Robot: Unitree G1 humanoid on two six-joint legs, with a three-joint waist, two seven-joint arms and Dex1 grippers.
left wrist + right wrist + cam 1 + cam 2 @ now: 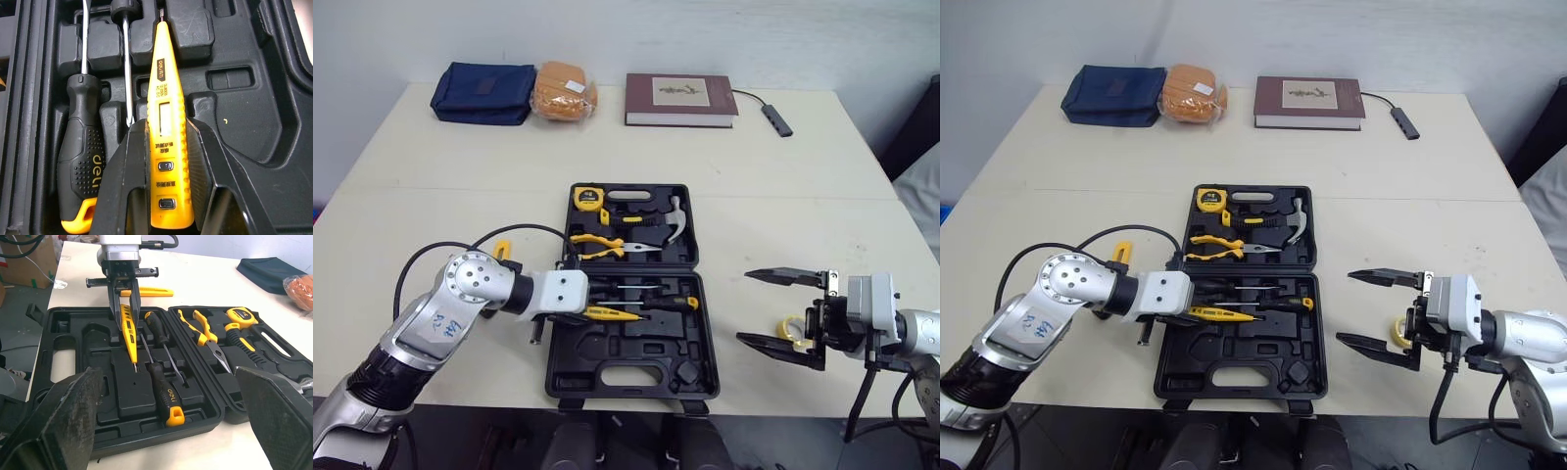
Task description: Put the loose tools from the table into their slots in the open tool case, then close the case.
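Note:
The black tool case lies open at the table's middle. Its far half holds a tape measure, yellow-handled pliers and a hammer. In the near half lie two screwdrivers. My left gripper is shut on a yellow tester pen, held low over the near half beside the screwdrivers. My right gripper hovers open to the right of the case, holding nothing. A pale yellow ring lies on the table behind it. A yellow tool rests on the table left of the case.
Along the far edge of the table sit a navy pouch, an orange bundle in plastic, a maroon book and a small grey hub with its cable. The case sits close to the near edge.

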